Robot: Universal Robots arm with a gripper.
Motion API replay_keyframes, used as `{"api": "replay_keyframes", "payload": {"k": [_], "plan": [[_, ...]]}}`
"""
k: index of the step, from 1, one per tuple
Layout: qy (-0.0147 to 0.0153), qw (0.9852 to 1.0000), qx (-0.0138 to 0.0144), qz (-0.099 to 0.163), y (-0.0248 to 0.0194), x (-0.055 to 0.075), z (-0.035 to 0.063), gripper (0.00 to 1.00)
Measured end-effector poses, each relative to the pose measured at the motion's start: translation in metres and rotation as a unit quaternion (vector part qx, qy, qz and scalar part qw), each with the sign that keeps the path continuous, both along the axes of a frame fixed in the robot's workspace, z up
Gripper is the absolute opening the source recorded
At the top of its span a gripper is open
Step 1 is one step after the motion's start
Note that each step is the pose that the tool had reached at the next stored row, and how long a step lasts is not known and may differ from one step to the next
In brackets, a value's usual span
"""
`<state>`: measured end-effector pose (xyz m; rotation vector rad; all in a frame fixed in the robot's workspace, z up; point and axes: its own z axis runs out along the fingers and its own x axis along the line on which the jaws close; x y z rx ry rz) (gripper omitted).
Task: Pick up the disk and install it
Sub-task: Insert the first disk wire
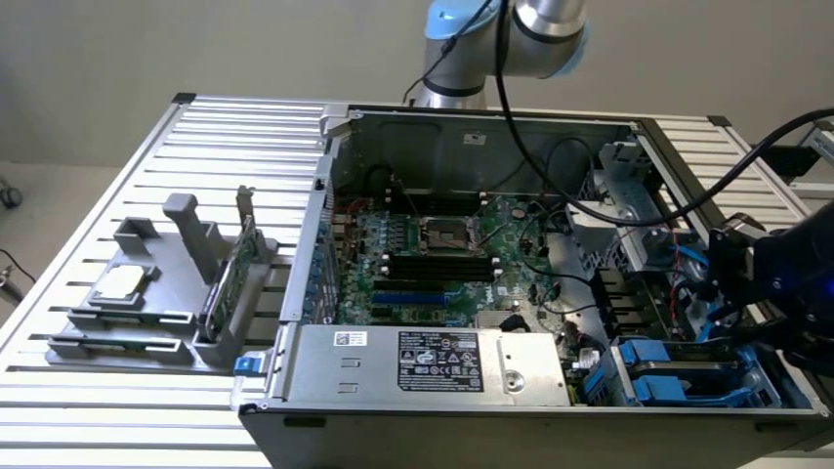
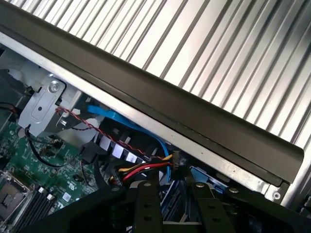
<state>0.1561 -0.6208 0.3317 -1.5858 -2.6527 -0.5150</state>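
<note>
The disk (image 1: 678, 379) sits in the drive bay, lower right of the exterior view, apparently seated; the gripper (image 2: 175, 194) hovers just above it, its grip impossible to tell

Before you, operator: green motherboard (image 1: 443, 256), blue-framed silver-grey disk (image 1: 686, 370), ribbed silver table (image 1: 248, 127), black gripper (image 2: 177, 199), red-and-black twisted wire (image 2: 97, 126).
</note>
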Motion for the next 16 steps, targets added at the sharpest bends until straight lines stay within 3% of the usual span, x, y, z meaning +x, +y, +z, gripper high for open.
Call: {"api": "replay_keyframes", "payload": {"k": [2,7,9,11,12,16], "plan": [[0.0,1.0,0.0015,-0.001,0.0,0.0013,-0.0007,0.31],[0.0002,1.0,0.0021,-0.001,0.0,0.0017,-0.0015,0.31],[0.0008,1.0,0.0026,-0.001,0.0001,0.0016,-0.0017,0.22],[0.0016,1.0,0.0032,-0.001,0.0,0.0016,-0.0016,0.22],[0.0029,1.0,0.004,-0.001,0.0,0.0017,-0.0016,0.18],[0.0098,0.9999,0.0067,-0.001,0.0001,0.0016,-0.0013,0.18]]}}
